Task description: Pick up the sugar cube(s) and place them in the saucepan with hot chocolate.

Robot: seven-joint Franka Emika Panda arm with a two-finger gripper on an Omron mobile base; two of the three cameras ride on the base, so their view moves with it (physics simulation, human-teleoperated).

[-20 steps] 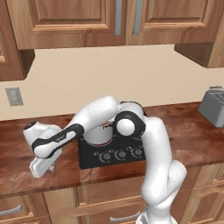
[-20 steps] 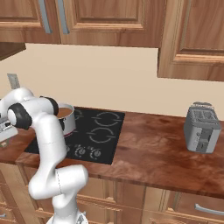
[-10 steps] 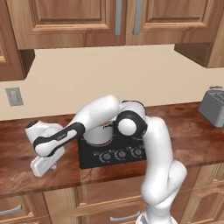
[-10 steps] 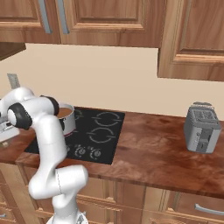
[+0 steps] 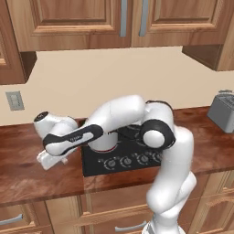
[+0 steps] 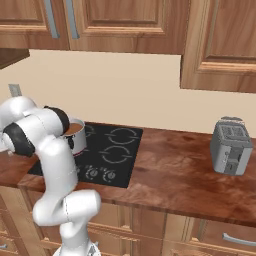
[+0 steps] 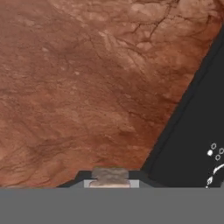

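Note:
In the hand view a tiny pale sugar cube (image 7: 110, 173) sits pinched between my gripper's (image 7: 110, 178) dark fingertips (image 7: 85, 176), a little above the brown counter (image 7: 78, 87). My gripper (image 5: 45, 160) is shut on it and hangs low over the counter, left of the stove. The saucepan (image 5: 103, 142) stands on the stove's front left burner, mostly hidden behind my forearm in the left base view. From the right base view the silver saucepan (image 6: 76, 138) shows its brown liquid beside my elbow.
The black stove (image 6: 112, 150) has its knobs along the front edge, and its corner (image 7: 199, 127) shows at the right of the hand view. A grey toaster (image 6: 230, 146) stands far right on the counter. Wall cabinets hang overhead. A wall outlet (image 5: 15, 100) is at the left.
The jaws have closed on the sugar cube, and the hand has lifted slightly and shifted a little right, toward the stove.

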